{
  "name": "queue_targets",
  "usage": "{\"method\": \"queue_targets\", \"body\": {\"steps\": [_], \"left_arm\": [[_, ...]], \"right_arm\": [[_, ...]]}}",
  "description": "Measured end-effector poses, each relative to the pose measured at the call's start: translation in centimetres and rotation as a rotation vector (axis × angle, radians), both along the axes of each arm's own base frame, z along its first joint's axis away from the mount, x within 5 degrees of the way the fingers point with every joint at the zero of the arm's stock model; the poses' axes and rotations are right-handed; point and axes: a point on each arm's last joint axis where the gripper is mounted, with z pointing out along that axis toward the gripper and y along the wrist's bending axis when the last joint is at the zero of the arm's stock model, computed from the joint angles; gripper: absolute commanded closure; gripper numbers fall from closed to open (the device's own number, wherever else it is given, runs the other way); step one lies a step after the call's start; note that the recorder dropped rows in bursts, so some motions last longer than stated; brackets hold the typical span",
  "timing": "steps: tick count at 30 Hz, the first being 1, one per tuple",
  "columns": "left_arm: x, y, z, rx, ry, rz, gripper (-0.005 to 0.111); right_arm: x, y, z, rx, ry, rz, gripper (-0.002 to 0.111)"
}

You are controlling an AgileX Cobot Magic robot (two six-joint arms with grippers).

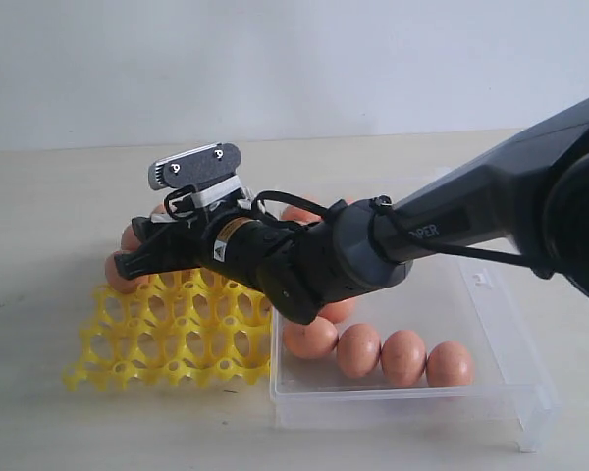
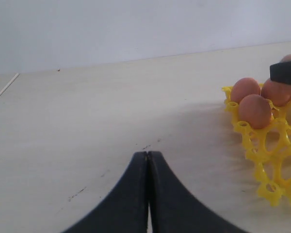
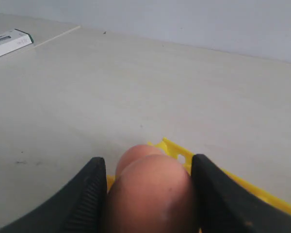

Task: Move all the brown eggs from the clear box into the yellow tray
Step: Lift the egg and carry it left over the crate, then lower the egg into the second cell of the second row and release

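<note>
My right gripper (image 1: 139, 262) reaches across over the far left corner of the yellow tray (image 1: 177, 343). In the right wrist view it (image 3: 148, 167) is shut on a brown egg (image 3: 153, 194), with another egg (image 3: 136, 154) just beyond it over the tray's rim (image 3: 242, 187). The left wrist view shows three eggs (image 2: 254, 110) seated in that corner of the tray (image 2: 274, 160). A row of several eggs (image 1: 403, 356) lies in the clear box (image 1: 515, 397). My left gripper (image 2: 148, 155) is shut on nothing, high over the bare table beside the tray.
A white flat object (image 3: 7, 42) lies far off on the table in the right wrist view. The right arm (image 1: 452, 221) spans over the clear box's far side. The box's clasp (image 1: 484, 280) sits on its right wall.
</note>
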Motion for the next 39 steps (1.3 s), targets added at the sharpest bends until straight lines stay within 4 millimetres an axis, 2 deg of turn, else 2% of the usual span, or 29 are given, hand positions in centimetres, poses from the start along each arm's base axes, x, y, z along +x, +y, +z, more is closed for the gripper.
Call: {"method": "queue_targets", "body": {"steps": [2,9,16,26,30,36,39], "left_arm": [[0.0,0.0,0.0,0.0,0.0,0.0,0.107],[0.0,0.0,0.0,0.0,0.0,0.0,0.107],[0.0,0.0,0.0,0.0,0.0,0.0,0.107],[0.0,0.0,0.0,0.0,0.0,0.0,0.107],[0.0,0.0,0.0,0.0,0.0,0.0,0.107],[0.0,0.0,0.0,0.0,0.0,0.0,0.107],[0.0,0.0,0.0,0.0,0.0,0.0,0.107]], "right_arm": [[0.0,0.0,-0.6,-0.016,0.015,0.0,0.108],[-0.1,0.0,-0.7,-0.016,0.019,0.001,0.108],[-1.0,0.9,-0.7,-0.029,0.005,0.037,0.108],[-1.0,0.9,-0.7,-0.033,0.0,0.04,0.108],[-1.0,0.9,-0.7,-0.033,0.0,0.04,0.096],[-1.0,0.9,-0.7,-0.033,0.0,0.04,0.065],[-1.0,0.9,-0.7,-0.037,-0.004,0.042,0.057]]}}
